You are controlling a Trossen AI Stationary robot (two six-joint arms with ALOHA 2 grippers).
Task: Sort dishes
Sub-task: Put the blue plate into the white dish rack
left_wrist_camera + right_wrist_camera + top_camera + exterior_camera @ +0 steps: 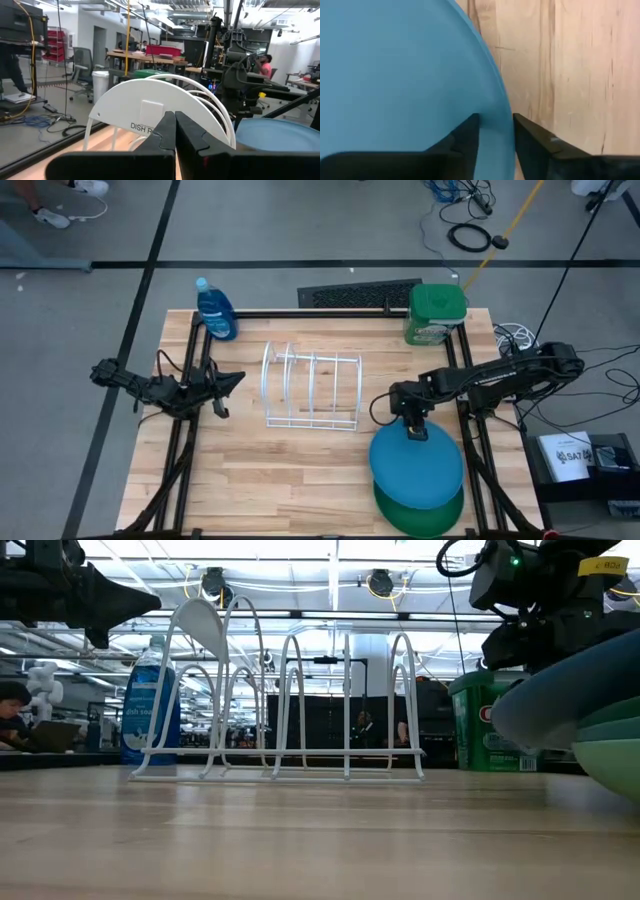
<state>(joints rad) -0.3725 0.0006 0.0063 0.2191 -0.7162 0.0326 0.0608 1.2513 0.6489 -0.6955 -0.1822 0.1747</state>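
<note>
A blue plate [415, 465] lies on top of a stack at the near right, with a dark green plate [420, 518] showing under its near side. In the low view, lighter green plates [615, 755] show beneath the blue plate [560, 690]. My right gripper [415, 430] points steeply down at the blue plate's far rim and is closing on it. The white wire rack [310, 388] stands mid-table with nothing in it. My left gripper [228, 385] hovers left of the rack, shut and holding nothing. My right gripper [496, 125] has the blue plate's far rim [495, 100] between its two fingers. One finger [467, 132] lies on the plate's top face, and the other finger [530, 137] stands outside the edge. The fingers come from above, slanting down. The plate rests on the stack.
A blue dish-soap bottle [215, 310] stands at the far left corner and a green square tub [437, 313] at the far right. Bare wooden tabletop [280, 480] lies between the rack and the near edge. Black frame rails [300, 313] run along the table's far side.
</note>
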